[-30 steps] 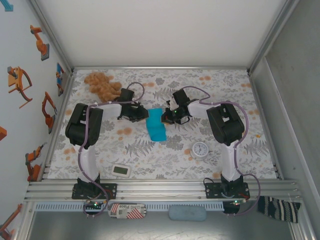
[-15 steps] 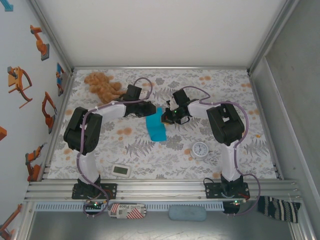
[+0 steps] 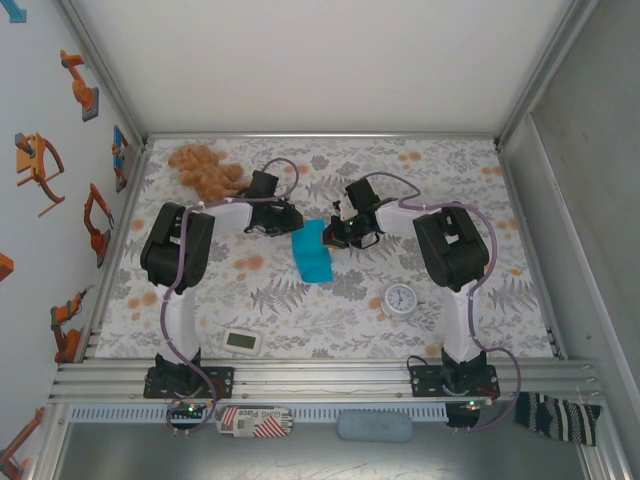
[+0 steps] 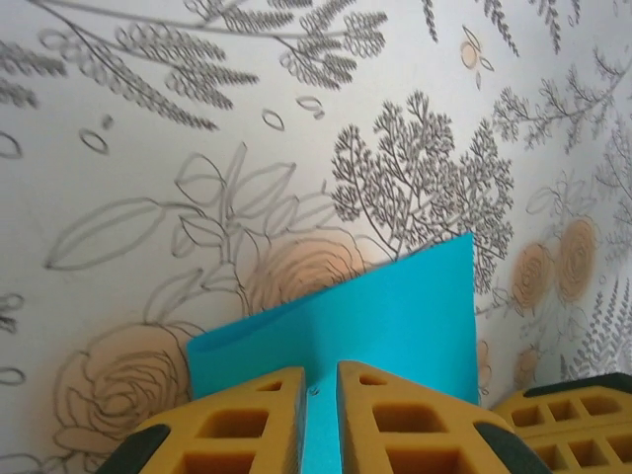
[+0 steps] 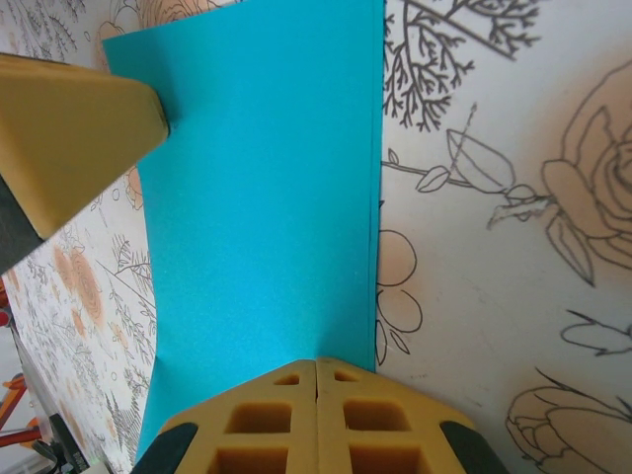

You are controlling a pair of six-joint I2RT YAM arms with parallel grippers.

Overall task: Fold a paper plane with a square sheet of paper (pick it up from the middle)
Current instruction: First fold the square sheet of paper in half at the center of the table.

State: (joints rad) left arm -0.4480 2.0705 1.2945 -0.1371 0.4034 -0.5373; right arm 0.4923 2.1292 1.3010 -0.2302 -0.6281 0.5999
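The square sheet of paper is turquoise and lies mid-table as a narrow folded strip, not a pointed plane shape. My left gripper is at its far left corner. In the left wrist view its jaws stand a narrow slit apart, with the blue paper filling the slit. My right gripper is at the far right corner. Its jaws are pressed fully together at the right edge of the paper. I cannot tell whether they pinch it. One left finger touches the paper's left edge.
A brown teddy bear lies at the far left. A small round white clock sits near the right arm, and a white rectangular gadget near the front edge. Metal frame rails border the floral table.
The left arm reached in over the paper's far left corner, then drew back slightly as its elbow shifted. The right arm and the paper stayed put.
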